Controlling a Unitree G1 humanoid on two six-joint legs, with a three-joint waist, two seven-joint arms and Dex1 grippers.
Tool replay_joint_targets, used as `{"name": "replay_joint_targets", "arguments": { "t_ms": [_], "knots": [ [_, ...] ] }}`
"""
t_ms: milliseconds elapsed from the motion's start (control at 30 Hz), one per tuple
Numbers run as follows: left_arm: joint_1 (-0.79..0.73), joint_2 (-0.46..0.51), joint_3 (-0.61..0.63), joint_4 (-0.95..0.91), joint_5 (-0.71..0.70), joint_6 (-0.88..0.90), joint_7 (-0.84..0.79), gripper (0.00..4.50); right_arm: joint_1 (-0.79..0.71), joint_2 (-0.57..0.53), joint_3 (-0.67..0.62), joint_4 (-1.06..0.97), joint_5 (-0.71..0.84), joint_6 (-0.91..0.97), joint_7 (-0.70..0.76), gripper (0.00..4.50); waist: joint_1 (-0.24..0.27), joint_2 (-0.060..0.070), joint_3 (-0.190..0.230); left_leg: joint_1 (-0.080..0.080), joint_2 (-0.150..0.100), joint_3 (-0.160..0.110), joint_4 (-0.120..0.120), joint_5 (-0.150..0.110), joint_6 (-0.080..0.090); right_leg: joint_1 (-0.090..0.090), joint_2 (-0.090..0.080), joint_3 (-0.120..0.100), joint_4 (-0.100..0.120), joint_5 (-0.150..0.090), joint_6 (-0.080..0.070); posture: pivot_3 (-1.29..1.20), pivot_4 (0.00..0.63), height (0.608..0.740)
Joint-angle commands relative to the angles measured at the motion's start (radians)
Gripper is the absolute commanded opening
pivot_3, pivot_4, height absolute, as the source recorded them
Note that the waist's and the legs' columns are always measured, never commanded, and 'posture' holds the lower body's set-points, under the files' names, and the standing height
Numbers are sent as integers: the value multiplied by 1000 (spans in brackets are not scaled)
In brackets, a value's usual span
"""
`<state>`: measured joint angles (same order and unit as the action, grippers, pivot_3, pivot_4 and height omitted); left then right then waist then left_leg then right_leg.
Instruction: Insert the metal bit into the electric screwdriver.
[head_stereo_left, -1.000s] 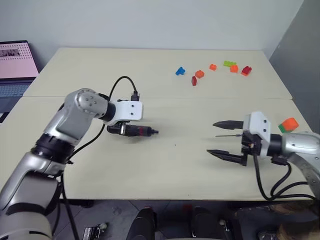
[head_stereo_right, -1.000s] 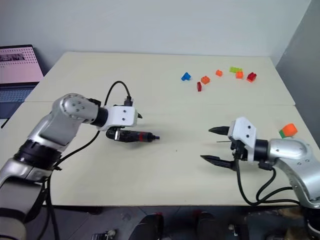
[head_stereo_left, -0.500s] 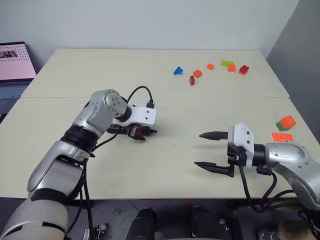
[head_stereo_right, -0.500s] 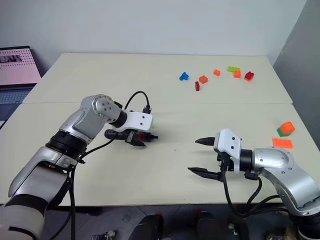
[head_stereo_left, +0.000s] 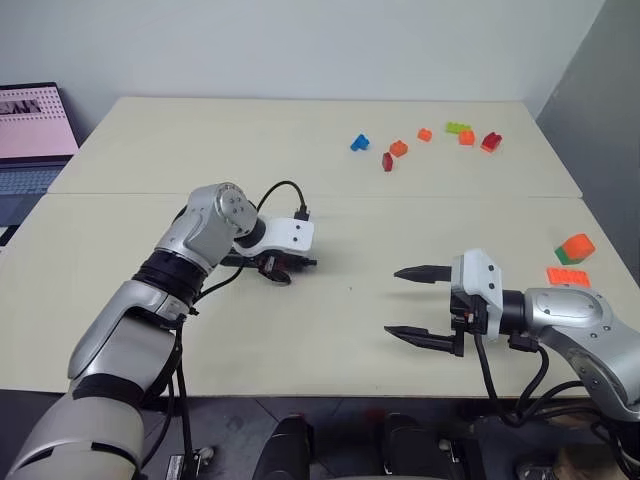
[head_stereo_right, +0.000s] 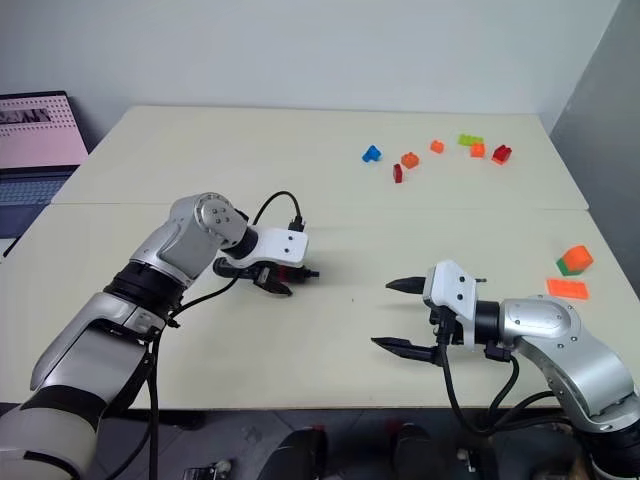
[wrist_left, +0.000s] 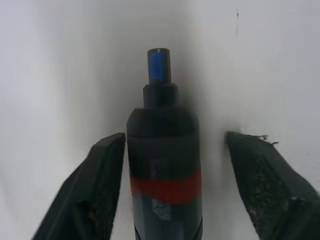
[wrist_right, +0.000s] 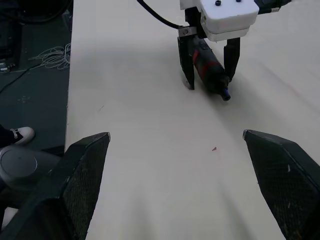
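The electric screwdriver (head_stereo_left: 287, 263), black with a red band, lies on the table left of centre, its narrow tip pointing right. My left gripper (head_stereo_left: 275, 272) reaches down over it with a finger on each side. In the left wrist view the screwdriver (wrist_left: 164, 165) sits between the fingers (wrist_left: 102, 185); one touches the body and the other stands a little off, so the jaws are open around it. My right gripper (head_stereo_left: 393, 301) hovers open and empty over the table's front right, pointing towards the screwdriver (wrist_right: 210, 75). The metal bit is on the table, mostly hidden under my right gripper with one end showing.
Several small coloured bricks (head_stereo_left: 398, 148) are scattered at the back right. An orange-and-green brick (head_stereo_left: 577, 246) and a flat orange one (head_stereo_left: 566, 275) lie near the right edge. A laptop (head_stereo_left: 30, 130) stands off the table's left side. A black cable (head_stereo_left: 278, 190) loops above my left wrist.
My left gripper has come down over the screwdriver and its fingers have narrowed around it. The right gripper has stayed open and moved a little towards the middle, dropping slightly.
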<state>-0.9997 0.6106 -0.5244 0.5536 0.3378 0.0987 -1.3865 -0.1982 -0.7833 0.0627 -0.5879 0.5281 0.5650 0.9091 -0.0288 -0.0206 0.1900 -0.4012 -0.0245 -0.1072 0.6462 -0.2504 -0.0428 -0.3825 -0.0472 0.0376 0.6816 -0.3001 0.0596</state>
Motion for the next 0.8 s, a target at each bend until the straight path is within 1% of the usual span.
{"name": "replay_joint_targets", "arguments": {
  "t_ms": [33,67,133,333,400,467,500,567,633,800],
  "knots": [
    [-12,-19,-2,15,11,-7,5,2194,0,-5,-11,-44,7,2,-5,4500,0,0,0,1,0,0,0,0,0,1,0,0,0,0,0,0,150,740],
    [-12,-20,-3,19,15,-11,7,1950,2,-7,-12,-46,7,2,-5,4500,0,0,0,1,0,0,0,0,0,2,0,0,0,0,0,0,150,740],
    [-9,-22,-3,29,20,-20,8,1673,8,-10,-14,-50,6,5,-5,4500,0,0,0,2,0,0,0,0,0,2,0,0,0,0,0,0,150,740],
    [4,-2,8,27,20,-72,10,1663,23,-17,-28,-63,11,12,-6,4500,-1,0,0,3,0,0,0,0,0,3,0,0,0,0,0,0,150,740],
    [-2,3,39,20,-6,-98,21,1663,22,-18,-48,-63,24,20,-10,4500,-1,0,0,3,0,0,0,0,0,3,0,0,0,0,0,0,150,740],
    [-17,-16,93,13,-53,-84,52,1663,19,-17,-73,-64,43,33,-18,4500,-1,0,0,3,0,0,0,0,0,3,0,0,0,0,0,0,150,740],
    [-28,-35,127,6,-87,-56,69,1663,16,-16,-87,-66,56,43,-23,4500,0,0,0,2,1,-1,0,0,0,2,0,0,0,0,0,0,150,740],
    [-58,-110,236,-30,-188,67,145,1663,10,-15,-132,-68,93,67,-38,4500,5,0,0,1,1,-2,1,0,0,2,-1,-1,0,0,0,0,150,740],
    [-64,-174,317,-88,-253,171,220,1663,4,-18,-169,-68,120,84,-50,4500,12,-1,0,0,1,-3,2,0,0,2,-4,-3,0,0,0,0,150,740],
    [-4,-320,448,-272,-381,368,408,1662,-37,-24,-226,-46,160,110,-76,4500,1,-1,0,-1,-1,-2,3,0,0,2,-6,1,-2,1,2,0,150,740]
  ]
}}
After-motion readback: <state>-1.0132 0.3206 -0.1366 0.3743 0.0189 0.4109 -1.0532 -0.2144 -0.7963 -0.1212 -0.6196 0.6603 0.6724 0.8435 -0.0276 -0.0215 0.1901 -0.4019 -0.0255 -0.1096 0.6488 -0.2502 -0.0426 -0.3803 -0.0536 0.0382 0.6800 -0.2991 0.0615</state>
